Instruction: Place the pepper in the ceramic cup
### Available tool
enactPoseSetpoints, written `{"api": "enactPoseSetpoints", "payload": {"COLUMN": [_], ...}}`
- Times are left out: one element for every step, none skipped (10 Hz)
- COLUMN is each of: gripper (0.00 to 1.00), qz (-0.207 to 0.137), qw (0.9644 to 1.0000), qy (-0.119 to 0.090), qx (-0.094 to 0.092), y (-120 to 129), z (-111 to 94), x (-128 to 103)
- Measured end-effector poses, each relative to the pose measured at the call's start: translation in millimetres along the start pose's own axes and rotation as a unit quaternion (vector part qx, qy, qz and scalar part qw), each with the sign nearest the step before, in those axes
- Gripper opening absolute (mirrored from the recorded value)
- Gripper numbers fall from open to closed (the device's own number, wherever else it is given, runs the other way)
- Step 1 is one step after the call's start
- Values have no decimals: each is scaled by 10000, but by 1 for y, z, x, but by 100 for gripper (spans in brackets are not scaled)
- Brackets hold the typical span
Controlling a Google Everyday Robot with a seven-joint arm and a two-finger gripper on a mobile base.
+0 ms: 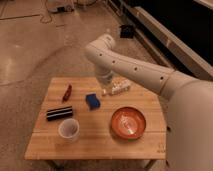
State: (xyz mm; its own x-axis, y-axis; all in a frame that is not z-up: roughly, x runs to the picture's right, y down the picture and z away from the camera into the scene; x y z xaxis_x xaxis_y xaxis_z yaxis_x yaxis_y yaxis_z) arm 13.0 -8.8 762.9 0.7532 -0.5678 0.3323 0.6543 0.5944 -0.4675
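Note:
The pepper (pixel 66 92), small, slim and red, lies on the left rear part of the wooden table (pixel 100 145). The white ceramic cup (pixel 68 129) stands upright near the front left, well apart from the pepper. My gripper (pixel 105 90) hangs from the white arm over the table's rear middle, just behind the blue block (pixel 92 101) and right of the pepper. It is not touching the pepper or the cup.
A wide orange bowl (pixel 128 122) sits at the front right. A black flat bar (pixel 59 113) lies between the pepper and the cup. A small white object (pixel 120 86) rests beside the gripper at the rear. Bare floor surrounds the table.

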Motion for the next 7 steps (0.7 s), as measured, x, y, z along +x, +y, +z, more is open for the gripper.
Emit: {"api": "enactPoseSetpoints", "payload": {"gripper": [41, 41, 41, 41, 41, 41, 41], "qz": [2, 43, 90, 92, 46, 21, 12], "qw": [10000, 10000, 10000, 9999, 10000, 10000, 10000], "qy": [3, 6, -31, -52, -57, -58, -70], "qx": [17, 1, -11, -15, -6, -5, -9], "y": [-5, -11, -24, -36, -46, -53, -59], "z": [0, -3, -6, -8, -9, -8, -4], "x": [1, -1, -13, -26, -37, -47, -53]}}
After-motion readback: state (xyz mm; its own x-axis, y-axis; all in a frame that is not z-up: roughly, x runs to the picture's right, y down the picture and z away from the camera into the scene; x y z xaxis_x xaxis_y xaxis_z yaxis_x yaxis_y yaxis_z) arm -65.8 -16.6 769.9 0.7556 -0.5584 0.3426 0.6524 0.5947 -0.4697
